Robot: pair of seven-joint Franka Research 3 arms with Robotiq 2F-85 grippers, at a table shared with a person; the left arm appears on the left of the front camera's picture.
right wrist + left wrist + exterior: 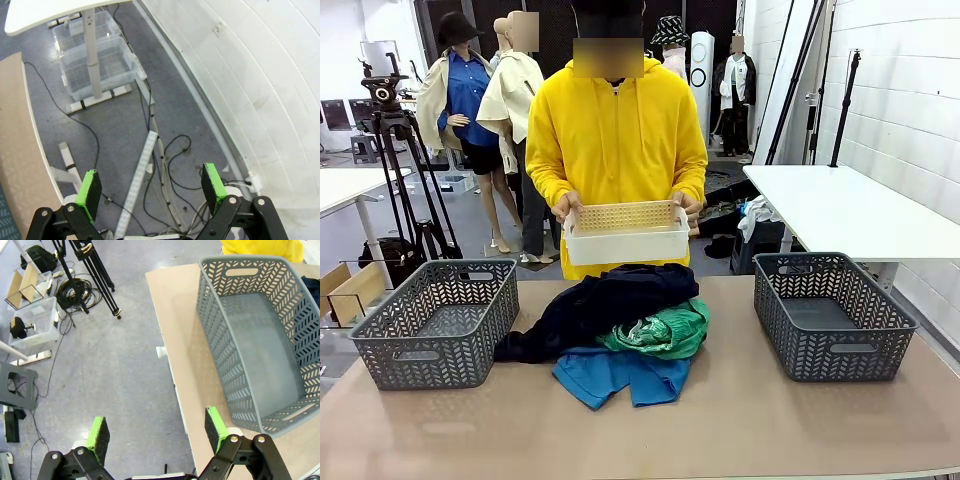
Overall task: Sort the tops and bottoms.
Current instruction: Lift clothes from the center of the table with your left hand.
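Two baskets (430, 350) (840, 345), floors showing, white bin (625, 245) (held up), left and right jaws apart.

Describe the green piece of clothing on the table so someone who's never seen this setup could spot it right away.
Start at the brown table, where clothes lie heaped between the left grey basket and the right grey basket. On the heap's right side sits the green shirt, against the dark navy garment and over the blue shorts. Nothing else there is bright green.
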